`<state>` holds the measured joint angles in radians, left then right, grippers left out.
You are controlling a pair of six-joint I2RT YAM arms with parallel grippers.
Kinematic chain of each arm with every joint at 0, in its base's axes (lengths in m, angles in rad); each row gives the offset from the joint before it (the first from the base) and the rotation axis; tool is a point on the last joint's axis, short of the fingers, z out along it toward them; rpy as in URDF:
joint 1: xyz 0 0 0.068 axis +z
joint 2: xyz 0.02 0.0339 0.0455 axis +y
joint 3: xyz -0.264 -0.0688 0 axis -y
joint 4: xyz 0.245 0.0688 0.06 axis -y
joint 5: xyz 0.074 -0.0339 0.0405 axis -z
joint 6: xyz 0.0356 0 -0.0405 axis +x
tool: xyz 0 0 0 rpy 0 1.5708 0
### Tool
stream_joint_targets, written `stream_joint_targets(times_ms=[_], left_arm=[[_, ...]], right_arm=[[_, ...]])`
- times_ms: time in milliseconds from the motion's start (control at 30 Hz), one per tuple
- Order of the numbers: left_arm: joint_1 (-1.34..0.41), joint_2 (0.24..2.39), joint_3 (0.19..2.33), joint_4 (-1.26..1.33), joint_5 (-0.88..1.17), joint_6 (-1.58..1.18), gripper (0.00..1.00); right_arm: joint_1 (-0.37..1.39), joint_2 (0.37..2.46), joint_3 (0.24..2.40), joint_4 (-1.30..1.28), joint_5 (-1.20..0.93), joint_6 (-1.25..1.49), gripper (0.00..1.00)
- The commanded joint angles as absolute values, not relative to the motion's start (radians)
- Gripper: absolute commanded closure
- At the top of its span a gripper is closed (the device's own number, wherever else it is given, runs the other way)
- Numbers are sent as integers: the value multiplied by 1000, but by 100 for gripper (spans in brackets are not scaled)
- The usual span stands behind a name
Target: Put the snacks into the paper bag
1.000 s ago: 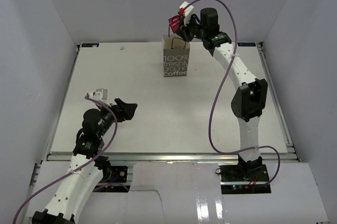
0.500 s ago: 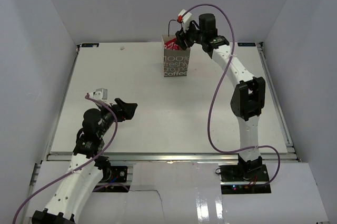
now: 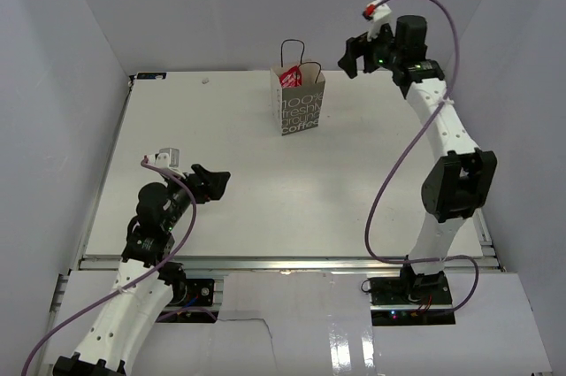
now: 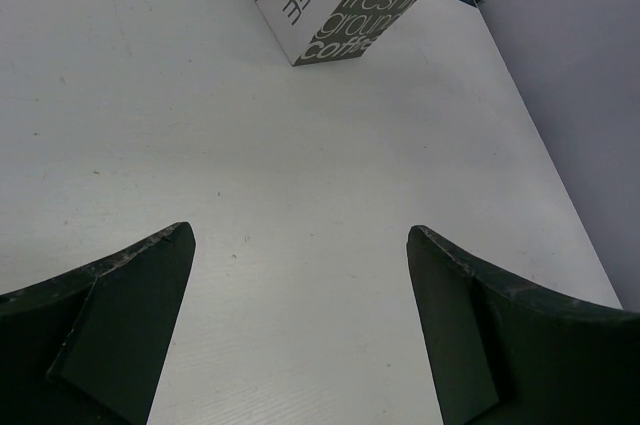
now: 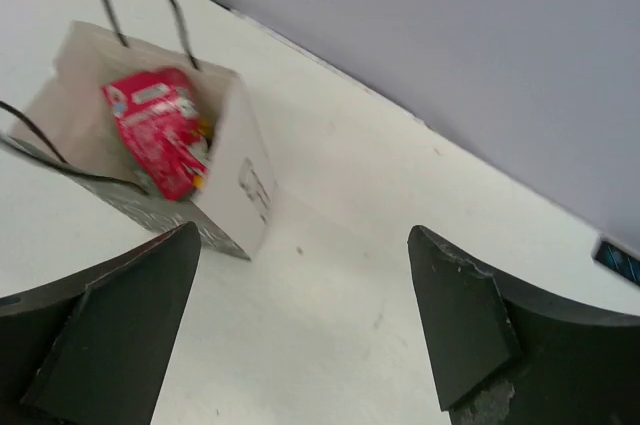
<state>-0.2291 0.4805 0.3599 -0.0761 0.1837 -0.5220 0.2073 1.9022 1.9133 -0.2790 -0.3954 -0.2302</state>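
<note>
Right wrist view gave me the clearest look: the bag (image 5: 243,177) stood upright on the bench (image 5: 330,345) with its mouth open towards the camera. A red packet (image 5: 160,140) sat inside it, leaning against the inner wall with its top edge close to the rim. A sliver of yellow (image 5: 204,129) showed just beside the red one, and I could not tell what it belonged to. Anything deeper in the bag was hidden by the red packet and the paper walls.

The right claw (image 5: 302,237) was spread wide with nothing between its fingers. In the top view it was high near the back wall, off to the right of the bag and apart from it. I judged it was drawing back quickly to the right from the bag, whose thin handles (image 3: 293,45) stood up above the rim, after letting go of the red packet.

The left claw (image 3: 215,183) was also wide open and empty. It was parked low over the near left of the bench, well apart from the bag, and its camera saw only the printed side of the bag far ahead. I took that as a waiting pose that kept the left arm out of the other arm's way.

I saw no loose packet on the bench in any view, so I judged the task was at or near its end
</note>
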Motion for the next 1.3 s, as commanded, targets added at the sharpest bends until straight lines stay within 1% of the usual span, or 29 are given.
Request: stream_joint_targets(times_ms=[0, 67, 167, 200, 267, 467, 667, 800, 1267], left_arm=[[-225, 479, 405, -74, 186, -508, 2], [-225, 486, 416, -71, 189, -503, 2], [-226, 506, 439, -74, 193, -497, 2], [-225, 511, 443, -75, 195, -499, 2], [-225, 512, 451, -77, 201, -502, 2], [-225, 508, 448, -75, 207, -506, 2], [-225, 496, 456, -92, 218, -503, 2], [-225, 459, 449, -113, 210, -505, 2], [-225, 384, 454, -176, 193, -514, 2]], right_arm=[[82, 1783, 1786, -294, -429, -57, 10], [55, 1729, 1728, -334, -404, -80, 10], [35, 1654, 1594, -382, -235, -150, 10], [29, 1635, 1527, -391, -210, -175, 10], [28, 1579, 1462, -390, -163, -233, 10], [26, 1430, 1281, -324, -164, -298, 10], [26, 1413, 1285, -302, -86, -207, 10], [28, 1410, 1304, -298, -74, -192, 10], [26, 1381, 1336, -316, -140, -164, 10]])
